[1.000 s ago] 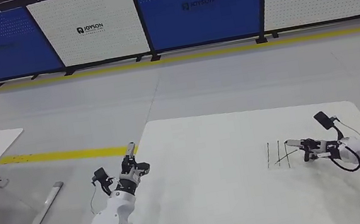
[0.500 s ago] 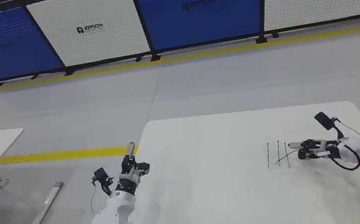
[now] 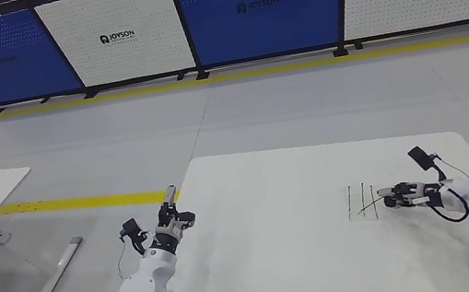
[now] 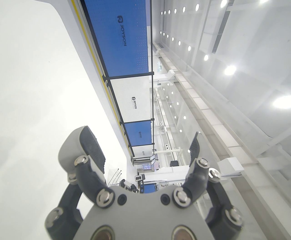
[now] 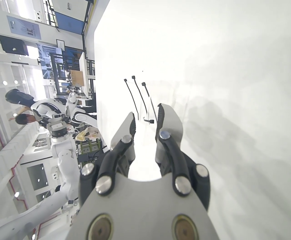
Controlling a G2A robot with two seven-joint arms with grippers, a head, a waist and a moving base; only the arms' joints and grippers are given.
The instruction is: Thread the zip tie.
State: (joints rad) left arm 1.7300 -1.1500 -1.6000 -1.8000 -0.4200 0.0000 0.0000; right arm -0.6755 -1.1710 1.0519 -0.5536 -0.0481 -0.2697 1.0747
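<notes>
Right hand (image 3: 391,197) crept closer to zip ties (image 5: 139,95). It is half open and holds nothing. Three ties lie side by side on worktop (image 3: 275,223); one more lies across them, right by this hand. Left hand (image 4: 143,145) is wide open, far off at other edge.

Blue and white pegboard panels (image 3: 262,6), grey floor (image 3: 212,122), yellow line (image 3: 85,203), white table (image 3: 277,232)
</notes>
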